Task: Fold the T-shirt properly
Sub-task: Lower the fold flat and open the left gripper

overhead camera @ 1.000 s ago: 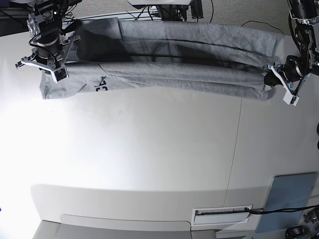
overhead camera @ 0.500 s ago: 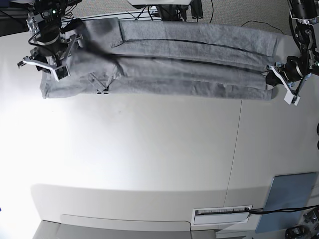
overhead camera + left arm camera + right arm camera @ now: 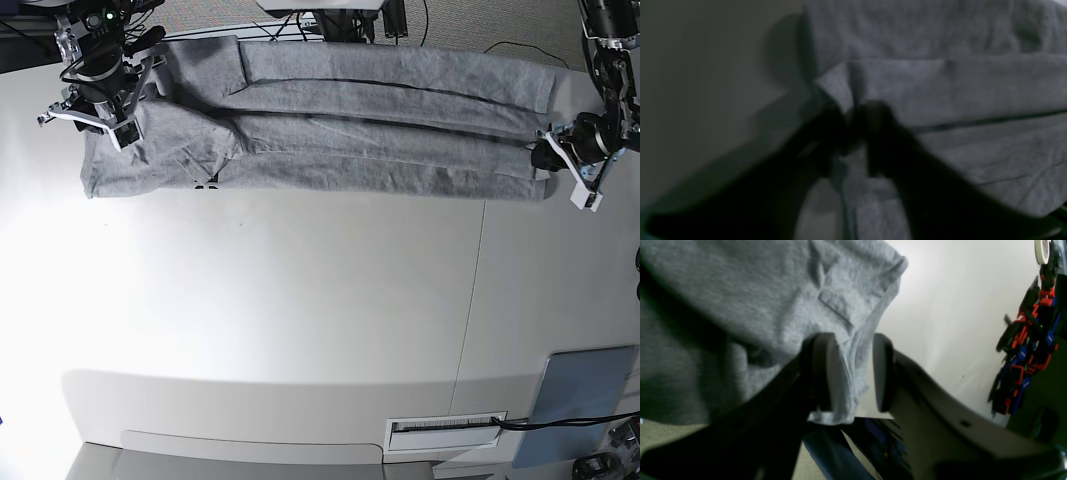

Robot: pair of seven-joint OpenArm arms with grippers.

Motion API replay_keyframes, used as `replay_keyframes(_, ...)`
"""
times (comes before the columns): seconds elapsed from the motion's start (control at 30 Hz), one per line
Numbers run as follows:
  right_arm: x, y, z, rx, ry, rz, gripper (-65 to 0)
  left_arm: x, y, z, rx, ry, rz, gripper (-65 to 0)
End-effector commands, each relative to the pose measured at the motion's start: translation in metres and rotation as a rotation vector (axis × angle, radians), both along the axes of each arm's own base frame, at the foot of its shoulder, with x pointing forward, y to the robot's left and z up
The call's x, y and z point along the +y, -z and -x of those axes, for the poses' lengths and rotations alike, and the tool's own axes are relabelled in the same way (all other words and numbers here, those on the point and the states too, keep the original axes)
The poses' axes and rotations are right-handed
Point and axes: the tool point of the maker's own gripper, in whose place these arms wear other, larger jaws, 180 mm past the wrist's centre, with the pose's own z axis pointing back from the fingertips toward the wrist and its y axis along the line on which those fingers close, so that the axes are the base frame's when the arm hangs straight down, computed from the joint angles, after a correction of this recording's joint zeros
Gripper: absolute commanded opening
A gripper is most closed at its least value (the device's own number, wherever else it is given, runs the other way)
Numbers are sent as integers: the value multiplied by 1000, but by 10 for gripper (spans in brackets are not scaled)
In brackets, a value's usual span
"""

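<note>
The T-shirt (image 3: 330,130) is lying along the far edge of the white table (image 3: 300,310), folded into a long narrow band, so its long axis runs side to side across the base view, one end under each arm. A tiny bit of black lettering peeks out at the near edge of the shirt toward the base view's left end. The right gripper (image 3: 850,373) sits at that left end, and its wrist view shows what the overhead can't: the jaws are parted, with a loose hem of grey fabric hanging between the pads, touching one pad and clear of the other, so it's not pinched. The left gripper (image 3: 853,133) is at the shirt's other end, base view's right, right at the corner of the band. Its wrist view is dark and blurry; the two fingers look slightly apart with a fold edge just in front, but honestly I can't tell if it's gripping. Well away from the shirt, at the near right corner, there's a blue-grey pad (image 3: 582,405).
</note>
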Motion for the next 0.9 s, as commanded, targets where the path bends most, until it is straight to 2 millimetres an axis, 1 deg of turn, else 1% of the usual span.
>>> replay_keyframes(0.0, -3, -9, -5, -35, -9, 21, -460, 10, -14, -10, -41, 3, -23, -371)
replay_keyframes(0.07, -3, -9, -5, -36, -8, 20, -460, 14, -16, -10, -42, 5, -33, -294)
replay_keyframes(0.13, -3, -9, -5, -36, -9, 21, -460, 14, -18, -13, -55, 3, -30, -268)
replay_keyframes(0.2, -3, -9, -5, -36, -9, 21, -460, 14, -19, -14, -65, -8, -26, -267)
replay_keyframes(0.27, -3, -9, -5, -36, -8, 21, -460, 19, -17, -14, -60, -41, -24, -267)
replay_keyframes(0.47, -3, -9, -5, -35, -8, 21, -460, 30, 9, 5, 24, -101, 12, -268)
replay_keyframes(0.53, -3, -9, -5, -36, -8, 21, -460, 25, 13, 9, 31, -108, 73, -268)
replay_keyframes(0.7, -3, -9, -5, -35, -8, 21, -460, 6, 11, 13, 28, -106, 247, -268)
replay_keyframes(0.87, -3, -9, -5, -35, -8, 21, -460, 1, 14, 21, 51, -82, 274, -268)
